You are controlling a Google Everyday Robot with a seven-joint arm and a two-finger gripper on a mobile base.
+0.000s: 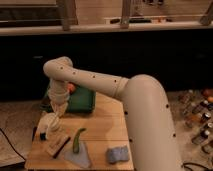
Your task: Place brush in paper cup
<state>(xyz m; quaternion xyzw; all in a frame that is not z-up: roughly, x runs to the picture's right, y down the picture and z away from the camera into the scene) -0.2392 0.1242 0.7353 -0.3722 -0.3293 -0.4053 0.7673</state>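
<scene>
The white paper cup (48, 124), darker at its base, stands near the left edge of the small wooden table (107, 132). My gripper (54, 114) hangs from the bent wrist directly over the cup's upper right side, well above it. I cannot make out the brush; it is hidden or lost against the gripper and the cup.
A flat wooden block with a dark edge (58, 144) lies just in front of the cup. A curved green vegetable (77, 140), a pale sheet (80, 157) and a blue-grey cloth (117, 154) lie near the front. A green bin (82, 101) stands at the back. Bottles (200, 117) stand at the right.
</scene>
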